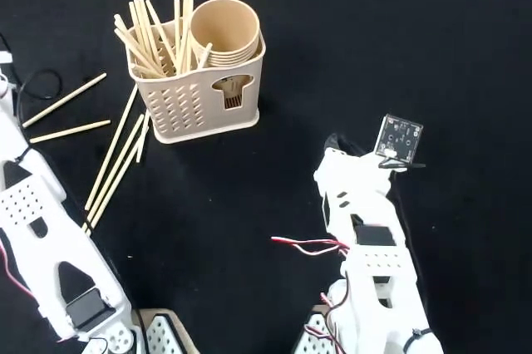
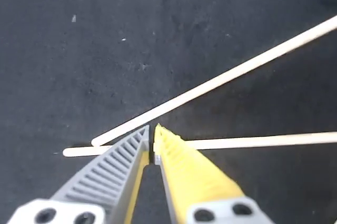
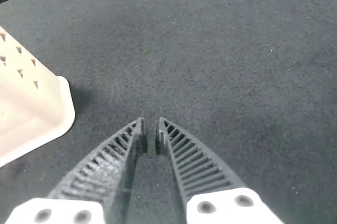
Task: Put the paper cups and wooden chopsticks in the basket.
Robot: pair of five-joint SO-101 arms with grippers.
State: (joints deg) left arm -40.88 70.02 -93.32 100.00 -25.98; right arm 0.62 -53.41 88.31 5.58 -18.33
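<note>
A beige basket stands at the back of the black table, with stacked paper cups and several wooden chopsticks upright in it. Two loose chopsticks lie to its left, and several more lie at its front left. My left gripper is shut and empty, its tips over the lower of two chopsticks. My right gripper is shut with nothing in it, over bare table beside a basket corner.
The left arm runs along the table's left edge. The right arm stands right of centre, in front of the basket. Red and white wires hang off it. The cloth to the right is bare.
</note>
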